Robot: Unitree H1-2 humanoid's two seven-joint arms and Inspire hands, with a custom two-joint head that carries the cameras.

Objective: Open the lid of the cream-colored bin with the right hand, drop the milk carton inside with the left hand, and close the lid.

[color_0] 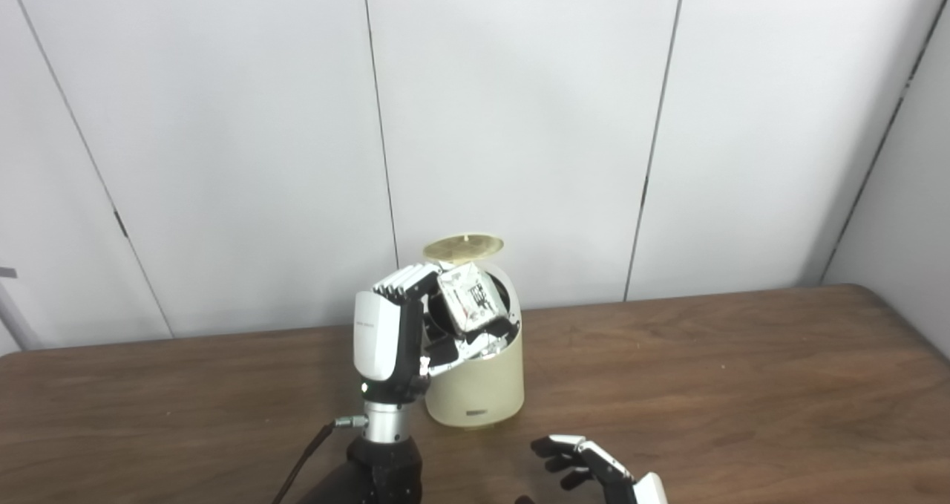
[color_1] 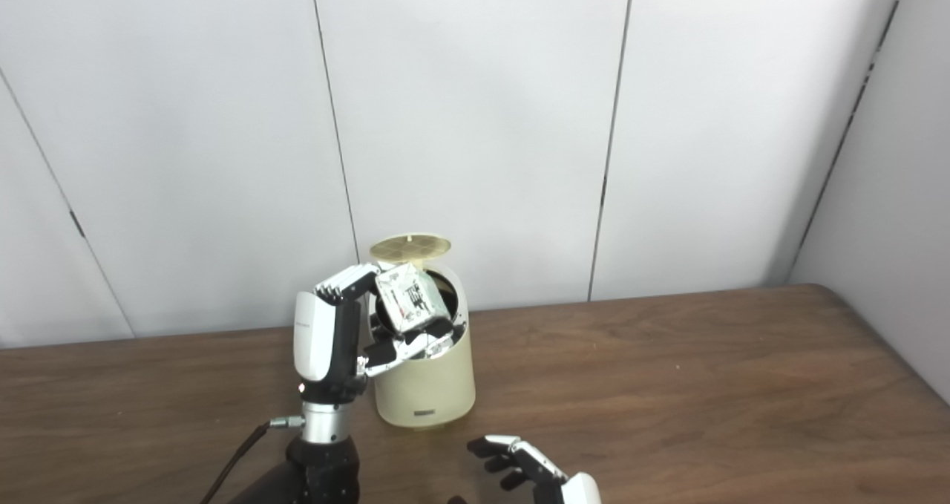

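Both head cameras look down and forward from above the near table edge, side by side. Both frame the bin, both hands and the wall.

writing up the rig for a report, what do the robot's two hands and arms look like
The left hand has a white shell on its back, black fingers with pale silver-white segments, and a small green light near its base. Below it sits a silver metal wrist cylinder with a plug and a black cable, then a black forearm. The right hand, partly cut off by the picture's edge, shows the same white shell and black fingers.
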